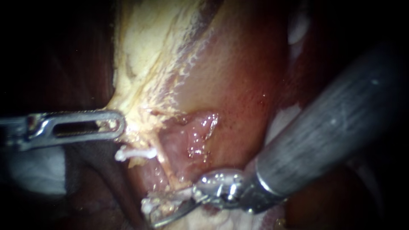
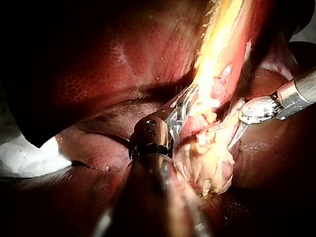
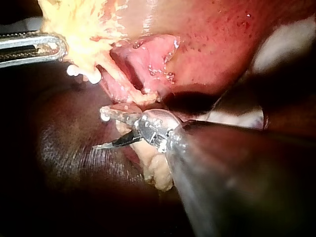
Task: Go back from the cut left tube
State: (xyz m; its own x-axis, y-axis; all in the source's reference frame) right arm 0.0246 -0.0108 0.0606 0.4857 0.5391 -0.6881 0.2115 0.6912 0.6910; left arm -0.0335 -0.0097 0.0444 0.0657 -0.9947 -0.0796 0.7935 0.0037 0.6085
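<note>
Endoscope field, read with both wrist views. My left instrument [image 1: 116, 125] comes in level from the left; its hand is closed on the rim of the yellow tissue [image 1: 140, 64], a hold I judge is meant to draw that sheet taut and aside, so that the pink bed [image 1: 191, 136] lies open to the camera. A clip shows as a pale bar with a rounded end, just below that hand and free of it; a whitish end [image 1: 147, 206] lies against my right instrument [image 1: 158, 211], and I cannot tell whether it is another clip. The right instrument enters from the right, its shaft slanting down across the field; its hand stands narrowly parted, two thin blades with a gap between them and nothing clamped, clearest in the right wrist view; shreds of tissue drape the upper blade. So placed, the blades sit near the clip but apart from it; the step in hand, as I read it, is withdrawal along the shaft's own line, which calls for shedding the draped shreds without tugging; the dark liver [image 2: 98, 69] lies beyond the left instrument.
</note>
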